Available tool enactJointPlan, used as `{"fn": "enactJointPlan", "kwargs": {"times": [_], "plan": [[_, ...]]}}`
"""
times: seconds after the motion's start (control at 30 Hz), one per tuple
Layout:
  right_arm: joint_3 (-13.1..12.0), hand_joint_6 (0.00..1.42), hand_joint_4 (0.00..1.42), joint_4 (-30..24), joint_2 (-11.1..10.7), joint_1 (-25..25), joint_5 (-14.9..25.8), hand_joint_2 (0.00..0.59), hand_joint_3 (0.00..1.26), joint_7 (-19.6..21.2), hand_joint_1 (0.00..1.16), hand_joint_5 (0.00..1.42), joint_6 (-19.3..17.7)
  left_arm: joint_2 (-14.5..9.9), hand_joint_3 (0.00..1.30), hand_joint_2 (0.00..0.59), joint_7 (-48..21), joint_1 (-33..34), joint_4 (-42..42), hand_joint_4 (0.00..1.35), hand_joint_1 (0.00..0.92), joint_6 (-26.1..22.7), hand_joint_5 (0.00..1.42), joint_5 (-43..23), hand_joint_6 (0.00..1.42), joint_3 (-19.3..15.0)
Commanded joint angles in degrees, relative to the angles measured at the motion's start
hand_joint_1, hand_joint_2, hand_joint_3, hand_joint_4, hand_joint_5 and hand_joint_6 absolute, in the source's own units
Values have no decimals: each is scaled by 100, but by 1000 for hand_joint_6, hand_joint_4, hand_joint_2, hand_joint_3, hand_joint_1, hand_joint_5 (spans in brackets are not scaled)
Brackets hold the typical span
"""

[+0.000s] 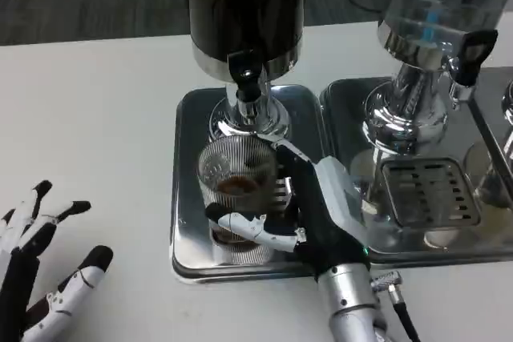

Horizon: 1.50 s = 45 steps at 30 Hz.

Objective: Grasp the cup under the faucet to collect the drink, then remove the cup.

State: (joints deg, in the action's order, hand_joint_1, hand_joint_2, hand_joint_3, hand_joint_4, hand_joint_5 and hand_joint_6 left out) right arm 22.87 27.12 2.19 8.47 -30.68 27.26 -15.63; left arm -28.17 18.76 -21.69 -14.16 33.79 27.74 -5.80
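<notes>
cup (237,198): ribbed clear glass, I'd judge slippery, breakable, light with little drink | right hand (309,210): fingers wrapped round its middle, under faucet (247,86) | left hand (44,266): spread, empty

A white table (96,118) carries two shiny metal trays (186,198) (341,102) side by side, with the left hand (44,270) held above it nearby.

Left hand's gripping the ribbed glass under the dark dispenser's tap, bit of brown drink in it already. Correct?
Not quite: the right hand grips the ribbed glass, as the head view shows. The left hand is held open above the table. The glass does sit under the dark dispenser's tap with some brown drink in it.
</notes>
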Motion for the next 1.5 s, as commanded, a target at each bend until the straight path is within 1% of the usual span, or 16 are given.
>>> {"fn": "enactJointPlan", "kwargs": {"times": [0.03, 0.13, 0.3, 0.4, 0.5, 0.57, 0.67, 0.73, 0.77, 0.93, 0.97, 1.03, 1.13, 1.23, 1.37, 1.5], "plan": [[-77, 1311, 583, -109, -14, -74, 40, 163, 433, 167, 978, 887, -306, 59, 257, 220, -17, 45, 44, 0, 0, -58, 25, 52, 0, 48], [-133, 1363, 615, -166, -88, -77, 107, 153, 464, 64, 980, 930, -334, 82, 253, 222, -45, 95, 12, 0, 0, -50, 25, 64, 0, 113], [-222, 1379, 634, -433, -203, -223, -40, 149, 481, 222, 982, 939, -284, 111, 251, 224, -36, 158, -34, 0, 0, -33, 24, 73, 0, 196], [-255, 1382, 635, -484, -200, -272, -68, 146, 483, 233, 983, 940, -262, 111, 251, 224, -29, 185, -77, 0, 0, -25, 24, 65, 0, 234], [-232, 1388, 636, -598, -230, -361, -180, 143, 483, 335, 985, 946, -349, 95, 250, 224, -32, 210, -104, 0, 0, -3, 24, 83, 0, 281], [-238, 1399, 641, -860, -333, -500, -291, 143, 486, 403, 986, 946, -440, 64, 236, 223, -28, 219, -92, 0, 0, 8, 23, 127, 0, 297], [-230, 1404, 643, -1156, -396, -649, -352, 142, 488, 330, 986, 947, -409, -27, 183, 210, -15, 222, -49, 0, 0, -5, 7, 272, 0, 295], [-240, 1406, 644, -1352, -440, -768, -343, 141, 491, 263, 986, 947, -399, -64, 98, 195, -6, 211, -21, 0, 0, -14, 0, 386, 0, 291], [-246, 1406, 644, -1463, -476, -837, -340, 140, 492, 231, 986, 947, -406, -89, 25, 171, -13, 202, 26, 0, 0, -38, 0, 462, 0, 301], [-245, 1410, 644, -2037, -731, -1278, -329, 138, 495, -50, 987, 947, -446, -376, 0, 120, -457, 55, 752, 0, 0, -645, 0, 1155, 0, 467], [-272, 1402, 645, -2129, -767, -1378, -277, 137, 496, -109, 987, 947, -458, -411, 0, 117, -499, 9, 874, 0, 0, -720, 0, 1232, 0, 484], [-292, 1400, 645, -2282, -864, -1518, -359, 137, 497, -88, 987, 947, -512, -450, 0, 106, -588, -102, 1084, 0, 0, -849, 0, 1293, 0, 478], [-297, 1401, 645, -2501, -884, -1713, -239, 136, 497, -185, 987, 947, -559, -501, 0, 89, -766, -298, 1430, 0, 0, -1088, 0, 1406, 0, 452], [-305, 1403, 645, -2686, -906, -1884, -144, 135, 497, -274, 987, 947, -615, -507, 0, 75, -864, -499, 1716, 0, 0, -1314, 0, 1587, 0, 479], [-309, 1404, 645, -3135, -1012, -2207, -72, 135, 497, -434, 987, 947, -745, -418, 0, 69, -876, -819, 1994, 0, 0, -1511, 0, 1662, 0, 492], [-242, 1405, 646, -3538, -1153, -2480, 171, 134, 499, -844, 984, 947, -973, -297, 0, 63, -692, -1217, 2321, 0, 0, -1640, 0, 1766, 0, 455]]}}
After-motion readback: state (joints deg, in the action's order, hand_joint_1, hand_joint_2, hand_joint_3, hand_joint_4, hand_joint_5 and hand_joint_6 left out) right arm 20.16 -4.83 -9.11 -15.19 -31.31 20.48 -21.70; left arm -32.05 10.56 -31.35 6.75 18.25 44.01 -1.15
